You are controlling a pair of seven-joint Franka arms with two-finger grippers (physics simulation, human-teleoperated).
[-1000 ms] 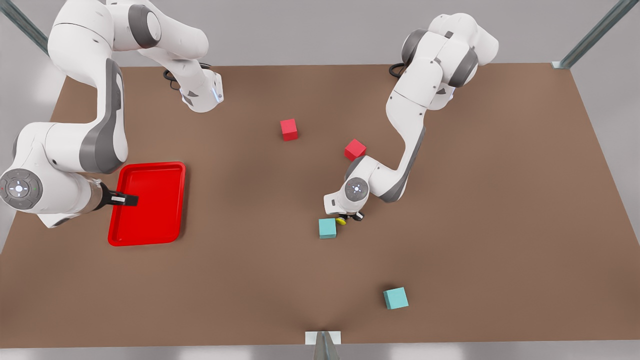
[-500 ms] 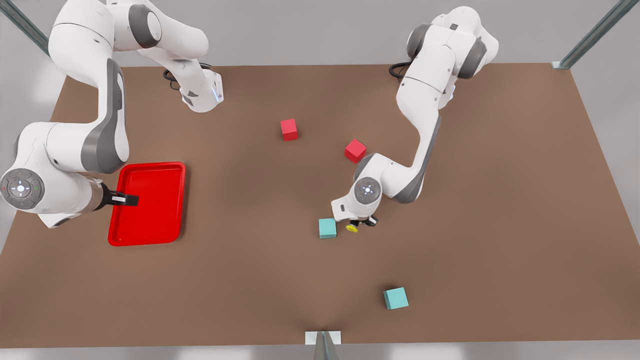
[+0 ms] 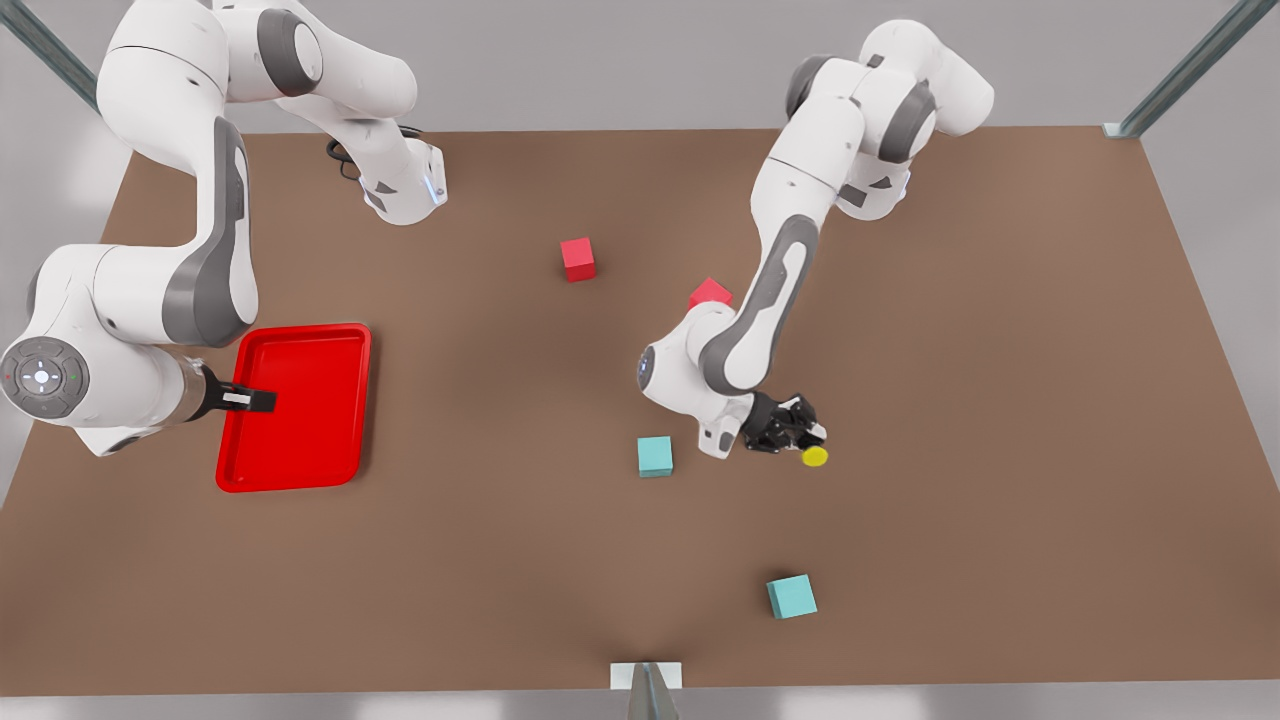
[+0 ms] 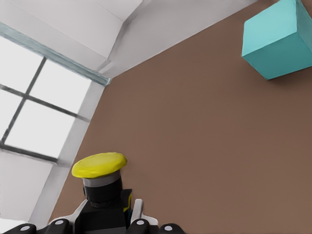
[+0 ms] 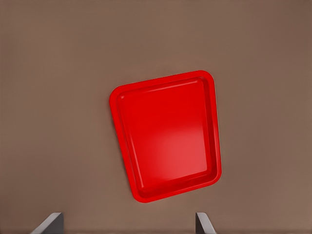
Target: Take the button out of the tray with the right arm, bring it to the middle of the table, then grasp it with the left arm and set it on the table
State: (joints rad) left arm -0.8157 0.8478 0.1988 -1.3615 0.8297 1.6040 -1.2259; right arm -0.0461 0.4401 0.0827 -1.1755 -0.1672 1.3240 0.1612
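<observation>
The button (image 3: 815, 457) has a round yellow cap on a black base (image 4: 102, 195) and is tilted on its side. My left gripper (image 3: 790, 430) is shut on the base, right of the table's middle in the front view; the same gripper (image 4: 103, 220) shows in the left wrist view. The red tray (image 3: 300, 405) lies at the front view's left with nothing inside it, and also appears as the tray (image 5: 168, 134) in the right wrist view. My right gripper (image 3: 250, 400) hovers over the tray's left rim, open, its fingertips (image 5: 49, 222) wide apart.
One teal cube (image 3: 655, 455) sits just left of the left gripper, another teal cube (image 3: 791, 596) lies nearer the front edge and shows as a cube (image 4: 278, 41) in the left wrist view. Two red cubes (image 3: 577, 259) (image 3: 710, 293) lie farther back. The brown table (image 3: 1000, 400) stretches wide to the right.
The left arm has swung its wrist round and carried the button to the front view's right, away from the near teal cube. The right arm has stayed still.
</observation>
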